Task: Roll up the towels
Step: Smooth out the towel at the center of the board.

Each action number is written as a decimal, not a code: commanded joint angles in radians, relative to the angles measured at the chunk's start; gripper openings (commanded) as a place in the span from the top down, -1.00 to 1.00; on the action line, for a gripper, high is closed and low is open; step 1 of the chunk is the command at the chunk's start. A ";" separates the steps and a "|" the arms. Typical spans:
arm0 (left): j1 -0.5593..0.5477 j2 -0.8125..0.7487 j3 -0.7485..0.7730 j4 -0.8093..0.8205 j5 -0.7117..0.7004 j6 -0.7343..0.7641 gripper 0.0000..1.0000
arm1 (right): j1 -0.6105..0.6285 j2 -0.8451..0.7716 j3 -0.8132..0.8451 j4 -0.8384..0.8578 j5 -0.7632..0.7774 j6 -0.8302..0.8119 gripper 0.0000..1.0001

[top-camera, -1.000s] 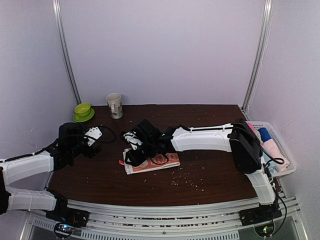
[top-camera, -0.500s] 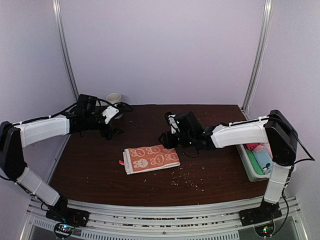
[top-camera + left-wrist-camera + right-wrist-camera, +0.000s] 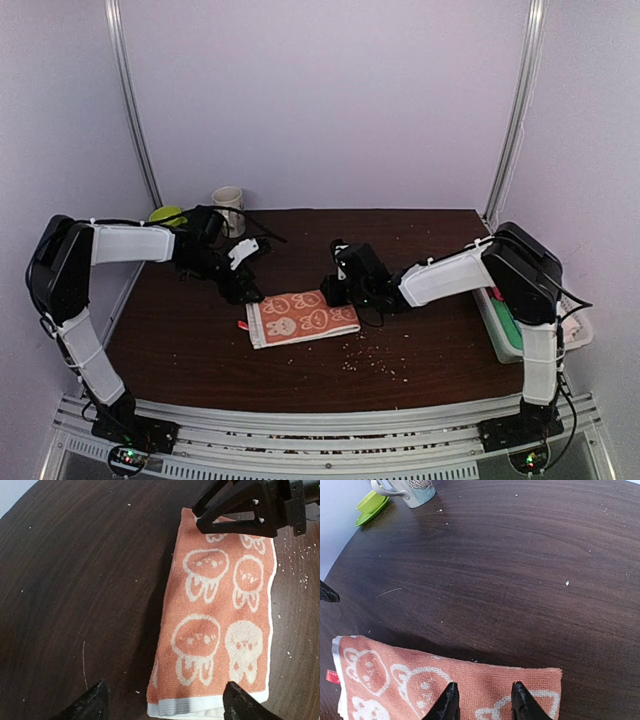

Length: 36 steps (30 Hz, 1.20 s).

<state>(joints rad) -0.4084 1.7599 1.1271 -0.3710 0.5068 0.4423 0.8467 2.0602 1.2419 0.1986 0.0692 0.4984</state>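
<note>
Lying flat, orange bunny towel runs lengthwise away from left gripper, whose wide-open jaws straddle its short end; right gripper, narrowly parted and empty, is over the far end.

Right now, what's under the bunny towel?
Only the brown table shows around the bunny towel. Anything beneath it is covered, so I cannot tell.

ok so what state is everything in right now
orange bunny towel: lying flat on the table, not rolled yet
left gripper: open wide over the towel's white-hemmed end, holding nothing
right gripper: partly open over the towel's other end, nothing pinched
mug: upright
green dish: upright, beside the mug
</note>
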 commanded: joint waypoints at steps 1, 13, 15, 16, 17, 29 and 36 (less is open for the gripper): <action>-0.012 0.030 0.041 -0.027 0.060 -0.019 -0.54 | 0.002 0.028 0.016 0.048 0.055 0.018 0.31; -0.013 0.105 0.067 -0.106 -0.007 -0.039 -0.04 | 0.003 0.067 0.009 0.044 0.101 -0.002 0.35; -0.013 0.107 0.068 -0.112 -0.032 -0.039 0.09 | 0.002 0.071 0.008 0.042 0.108 -0.004 0.36; -0.011 0.109 0.068 -0.112 -0.042 -0.040 0.17 | 0.002 0.073 0.008 0.042 0.110 -0.005 0.36; -0.012 0.112 0.068 -0.112 -0.050 -0.042 0.24 | 0.003 0.075 0.008 0.043 0.111 -0.006 0.36; 0.011 0.156 0.084 -0.156 -0.088 -0.037 0.75 | 0.012 0.089 0.008 0.013 0.167 -0.034 0.38; 0.033 0.163 0.099 -0.195 -0.119 -0.027 0.41 | 0.017 0.093 0.009 -0.006 0.207 -0.050 0.38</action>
<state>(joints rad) -0.3939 1.9102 1.2003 -0.5297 0.4210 0.4034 0.8581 2.1330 1.2415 0.2176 0.2214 0.4690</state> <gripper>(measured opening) 0.248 0.310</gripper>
